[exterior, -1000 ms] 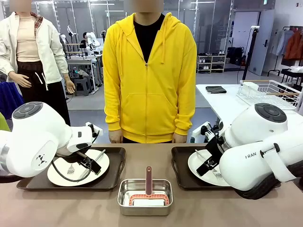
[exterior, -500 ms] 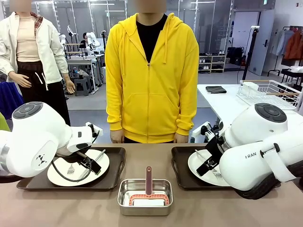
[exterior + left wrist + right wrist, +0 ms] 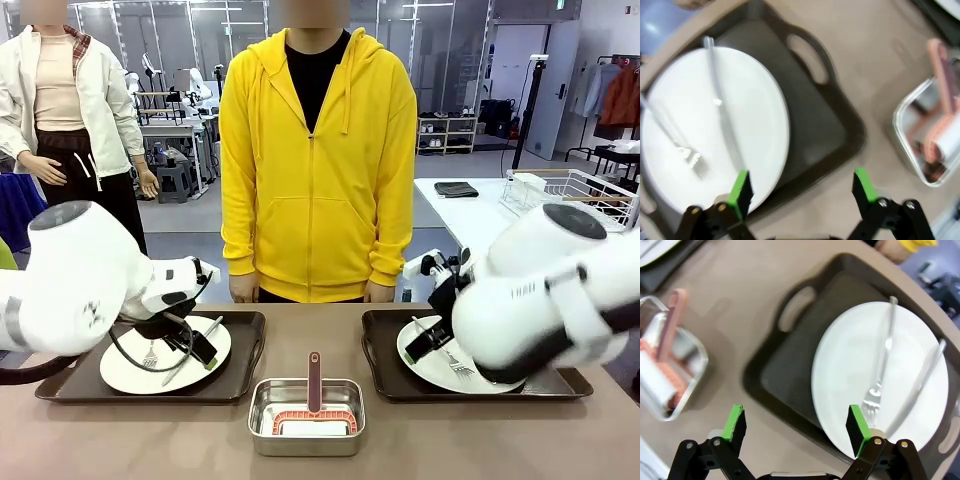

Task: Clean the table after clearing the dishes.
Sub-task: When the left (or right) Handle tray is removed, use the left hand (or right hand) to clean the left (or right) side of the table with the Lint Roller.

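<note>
Left gripper (image 3: pixel 802 187) and right gripper (image 3: pixel 796 424) both stand spread and empty, each above a tray (image 3: pixel 245 345) flanking the steel pan (image 3: pixel 306 415). The dishes (image 3: pixel 428 368) lie on those trays, left and right of the pan, cutlery (image 3: pixel 887 342) loose on top. Assessment: the dishes are rigid, breakable, slick; the stiff tray handle (image 3: pixel 780 302) facing the pan is the sounder hold, kept level

The white left arm (image 3: pixel 80 290) and white right arm (image 3: pixel 545 300) angle downward. The black, green-padded left gripper (image 3: pixel 802 186) and right gripper (image 3: pixel 796 424) have their jaws spread wide.
</note>
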`<state>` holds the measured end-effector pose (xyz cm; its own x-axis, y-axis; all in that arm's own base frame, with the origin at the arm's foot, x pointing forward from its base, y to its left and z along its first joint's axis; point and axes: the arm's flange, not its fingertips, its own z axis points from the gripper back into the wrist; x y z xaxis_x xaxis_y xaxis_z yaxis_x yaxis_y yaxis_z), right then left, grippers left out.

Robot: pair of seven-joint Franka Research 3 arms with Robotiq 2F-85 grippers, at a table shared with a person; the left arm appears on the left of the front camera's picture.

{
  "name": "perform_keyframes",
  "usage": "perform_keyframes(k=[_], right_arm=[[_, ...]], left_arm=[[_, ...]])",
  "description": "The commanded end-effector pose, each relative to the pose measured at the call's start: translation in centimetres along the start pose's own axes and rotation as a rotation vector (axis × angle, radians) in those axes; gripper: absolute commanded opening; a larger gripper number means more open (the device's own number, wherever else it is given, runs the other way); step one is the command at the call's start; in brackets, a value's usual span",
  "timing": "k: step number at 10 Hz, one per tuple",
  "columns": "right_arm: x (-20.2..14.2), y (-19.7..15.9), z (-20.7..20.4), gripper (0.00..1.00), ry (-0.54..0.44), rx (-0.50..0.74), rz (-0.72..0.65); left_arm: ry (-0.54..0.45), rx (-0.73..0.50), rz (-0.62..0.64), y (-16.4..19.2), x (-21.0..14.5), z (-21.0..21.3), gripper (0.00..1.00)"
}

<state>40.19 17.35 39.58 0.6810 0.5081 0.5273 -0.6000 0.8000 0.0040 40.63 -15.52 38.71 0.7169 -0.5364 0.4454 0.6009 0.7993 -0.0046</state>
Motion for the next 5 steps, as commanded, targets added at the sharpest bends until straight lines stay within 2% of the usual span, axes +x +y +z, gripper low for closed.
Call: perform_keyframes(k=[1, 3, 4, 5], right_arm=[[0.9, -4.7, 3.0, 1.0, 0.017, 0.26, -0.11], [0.5, -8.1, 3.7, 1.0, -0.004, 0.547, -0.287], [-0.4, -10.1, 4.0, 1.0, -0.046, 0.706, -0.372], [-1.7, -12.2, 4.5, 1.0, -0.081, 0.798, -0.452]], left_arm=[[0.057, -0.284, 0.052, 4.7, -0.2, 3.5, 1.0], [-0.042, -0.621, 0.143, 8.1, -1.4, 4.6, 1.0], [-0.161, -0.822, 0.246, 10.8, -2.5, 4.8, 1.0], [-0.249, -0.931, 0.303, 13.3, -4.0, 5.0, 1.0]])
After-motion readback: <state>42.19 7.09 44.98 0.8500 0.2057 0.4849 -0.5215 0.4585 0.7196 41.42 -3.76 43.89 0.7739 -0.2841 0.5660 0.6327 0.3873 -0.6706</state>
